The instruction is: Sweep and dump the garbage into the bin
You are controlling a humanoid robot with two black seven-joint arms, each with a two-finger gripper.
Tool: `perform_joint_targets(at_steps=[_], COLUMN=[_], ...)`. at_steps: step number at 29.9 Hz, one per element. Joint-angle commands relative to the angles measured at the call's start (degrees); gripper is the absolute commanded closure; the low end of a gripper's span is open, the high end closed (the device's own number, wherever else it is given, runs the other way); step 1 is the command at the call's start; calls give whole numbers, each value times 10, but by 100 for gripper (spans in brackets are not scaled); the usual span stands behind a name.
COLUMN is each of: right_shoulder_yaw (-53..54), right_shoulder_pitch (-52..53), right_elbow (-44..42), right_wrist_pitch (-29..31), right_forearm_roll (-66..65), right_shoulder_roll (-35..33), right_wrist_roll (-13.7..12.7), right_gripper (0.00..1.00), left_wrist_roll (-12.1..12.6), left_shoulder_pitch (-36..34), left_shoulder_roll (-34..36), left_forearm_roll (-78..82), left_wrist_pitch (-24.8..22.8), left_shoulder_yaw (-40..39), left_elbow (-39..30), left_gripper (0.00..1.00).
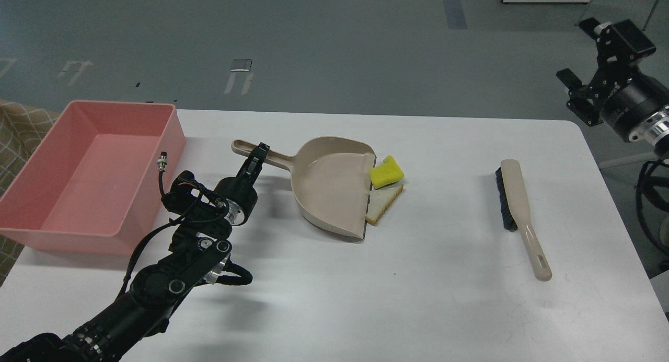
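Two scraps, sponge chunk (387, 172) and bread slice (384, 203), touched dustpan (329, 187) lip, my left gripper (258, 160) fingers clamped its handle, pink bin (62, 221) behind them, right gripper (575, 93) raised off-table, open and empty, brush (520, 215) lay apart.

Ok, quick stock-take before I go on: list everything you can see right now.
bin: 1, pink, table's left end
dustpan: 1, beige, table centre
sponge chunk: 1, yellow, at dustpan's lip
bread slice: 1, white with tan crust, below the sponge
brush: 1, beige handle, black bristles, table's right side
table: 1, white
left gripper: 1, black, at dustpan handle
right gripper: 1, black, raised off table's right edge
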Motion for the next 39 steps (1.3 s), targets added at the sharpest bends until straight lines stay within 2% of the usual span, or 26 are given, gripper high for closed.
perform_joint_targets(at_steps=[1,5,10,14,20,26,34,39], right_shoulder_yaw=[-75,-125,-155,-180,-199,-200,-200,-199], right_shoulder_pitch=[-1,2,-10,-19,-26,-54,-73,-71], right_elbow=[59,108,174,213,220,216,215,216], right_wrist_pitch=[-1,-1,-1,-1,-2,-2,-2,-3], right_forearm_roll=[-2,-61,-232,-299,-348,-370,-403,-403], right_shoulder_roll=[-79,-150,-224,-252,-239,-187,-142,-137], right_wrist_roll=[0,-14,-38,-42,-76,-122,-148,-156], right_gripper=[0,0,0,0,0,0,1,6], left_wrist_roll=[-1,0,0,0,0,0,1,0], left_shoulder_pitch=[-2,-4,-4,-4,-6,-5,-3,-4], left_shoulder_roll=[0,-1,0,-1,-1,-2,-2,-2], left_forearm_roll=[0,-1,0,0,1,1,0,0], left_wrist_pitch=[0,0,0,0,0,0,0,0], left_shoulder_yaw=[0,0,0,0,4,4,4,12], left_elbow=[-1,-3,-7,-8,-9,-11,-27,-28], left_gripper=[100,100,100,100,100,100,100,100])
